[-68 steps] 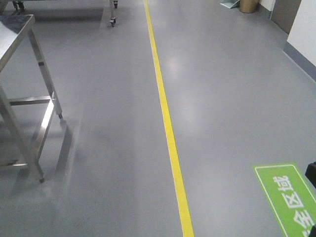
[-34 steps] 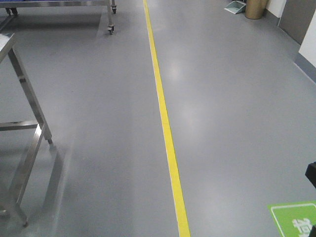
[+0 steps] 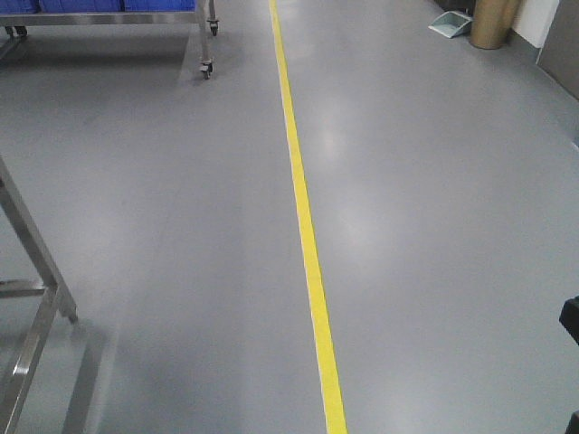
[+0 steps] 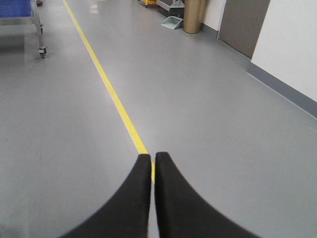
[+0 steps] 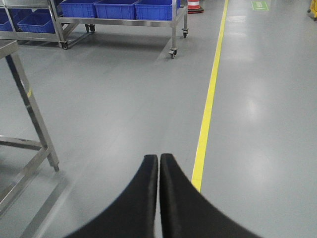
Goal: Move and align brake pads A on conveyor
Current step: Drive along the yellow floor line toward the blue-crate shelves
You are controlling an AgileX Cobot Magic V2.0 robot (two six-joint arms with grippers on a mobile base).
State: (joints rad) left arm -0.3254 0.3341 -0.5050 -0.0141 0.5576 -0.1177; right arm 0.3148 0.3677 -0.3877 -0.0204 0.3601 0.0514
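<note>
With only the grey floor (image 3: 434, 226) ahead and neither the conveyor nor the brake pads A in any view, steer along the yellow line (image 3: 308, 235), well clear of the steel table leg (image 5: 33, 109), your left gripper (image 4: 152, 158) and right gripper (image 5: 159, 158) both closed on nothing.

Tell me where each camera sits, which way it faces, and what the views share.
Exterior front-facing: raised, looking forward and down along the yellow line; steel table frame at left; a black part at the right edge, possibly the robot's.
Left wrist: behind the left gripper, shut and empty, facing down the aisle toward a brown bin.
Right wrist: behind the right gripper, shut and empty, facing a cart of blue bins.
Shared: all three show the yellow line; front and left wrist both show the brown bin.
</note>
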